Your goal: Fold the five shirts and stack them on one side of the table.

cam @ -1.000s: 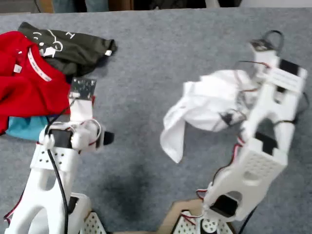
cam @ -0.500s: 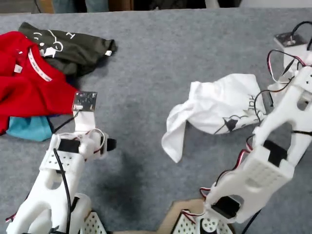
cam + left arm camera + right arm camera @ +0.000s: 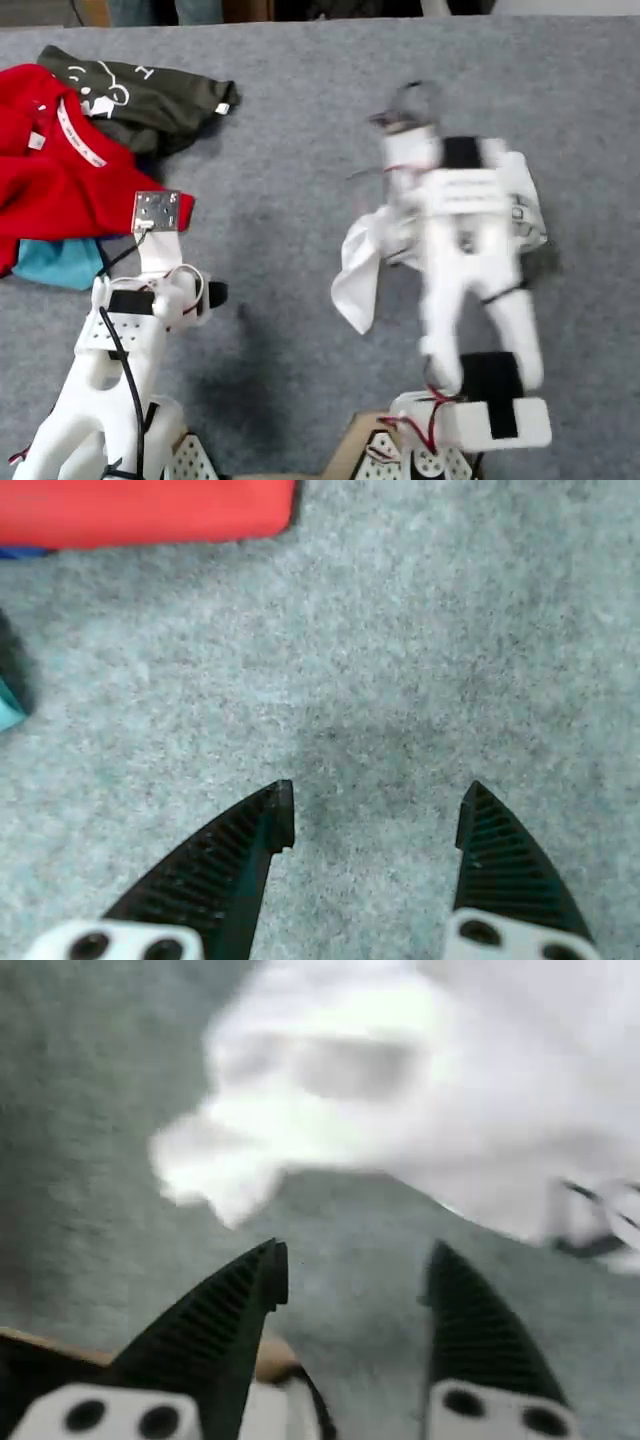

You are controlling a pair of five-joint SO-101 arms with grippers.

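Grey felt tabletop (image 3: 300,120): white shirt (image 3: 352,272) lies crumpled right of centre, under the right arm.
The right gripper (image 3: 357,1260) hangs over the white shirt with fingers spread, holding nothing; the shirt probably lies apart from the others to give folding room. The left gripper (image 3: 380,800), fingers likewise spread and empty, hangs over bare tabletop near the red shirt (image 3: 60,180), which is heaped unfolded with a dark shirt (image 3: 150,95) and a teal shirt (image 3: 50,262) at the left edge. Shirt graphics and neck label: not legible.

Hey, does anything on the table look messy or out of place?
The white shirt lies crumpled mid-table, unfolded. The red shirt, dark shirt and teal shirt overlap in a loose, rumpled heap on the left side, not a neat stack.
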